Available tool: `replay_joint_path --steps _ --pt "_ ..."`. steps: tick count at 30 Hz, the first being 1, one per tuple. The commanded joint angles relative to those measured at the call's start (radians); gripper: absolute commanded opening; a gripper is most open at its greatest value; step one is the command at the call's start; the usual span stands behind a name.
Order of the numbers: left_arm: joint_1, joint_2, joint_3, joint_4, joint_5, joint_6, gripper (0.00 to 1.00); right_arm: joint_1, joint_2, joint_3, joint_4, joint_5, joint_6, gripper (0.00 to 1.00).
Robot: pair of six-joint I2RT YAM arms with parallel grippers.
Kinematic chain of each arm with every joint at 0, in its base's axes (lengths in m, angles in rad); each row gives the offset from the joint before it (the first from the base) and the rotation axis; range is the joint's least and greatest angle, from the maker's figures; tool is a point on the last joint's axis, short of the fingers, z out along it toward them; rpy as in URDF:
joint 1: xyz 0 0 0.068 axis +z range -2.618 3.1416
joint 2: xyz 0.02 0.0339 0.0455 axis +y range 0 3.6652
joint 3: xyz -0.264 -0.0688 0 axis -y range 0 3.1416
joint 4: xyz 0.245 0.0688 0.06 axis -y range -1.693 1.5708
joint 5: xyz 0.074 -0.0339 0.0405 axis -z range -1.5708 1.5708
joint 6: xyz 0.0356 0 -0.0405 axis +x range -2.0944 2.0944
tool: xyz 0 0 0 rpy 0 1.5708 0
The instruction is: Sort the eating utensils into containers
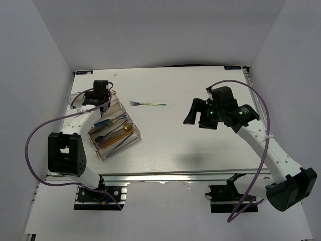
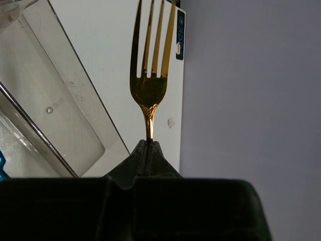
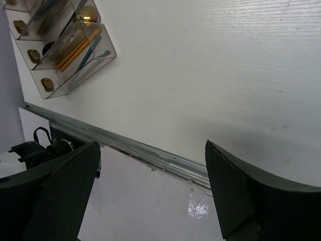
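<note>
My left gripper (image 2: 149,143) is shut on the handle of a gold fork (image 2: 150,85), tines pointing away. In the top view it (image 1: 104,100) hovers over the far end of the clear organiser tray (image 1: 131,141) at the table's left. The tray holds several utensils in gold, orange, blue and black tones (image 1: 114,131). An empty tray compartment (image 2: 60,115) shows just left of the fork. An iridescent fork (image 1: 147,104) lies alone on the table, right of the tray. My right gripper (image 1: 197,118) is open and empty above the table's right half, its jaws wide apart (image 3: 150,165).
The tray's near end (image 3: 75,75) shows in the right wrist view with gold, orange and blue pieces inside. The table's metal front rail (image 3: 150,153) runs below it. White walls enclose the table on three sides.
</note>
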Motion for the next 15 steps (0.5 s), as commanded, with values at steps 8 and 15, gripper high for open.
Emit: replay_joint_path --steps 8,15 --pt "0.066 0.004 -0.127 0.169 -0.071 -0.339 0.0 -0.002 0.018 0.037 0.006 -0.018 -0.054 0.89" --pt "0.088 0.079 -0.139 0.238 0.003 -0.322 0.0 -0.002 0.023 0.063 -0.03 -0.004 -0.076 0.89"
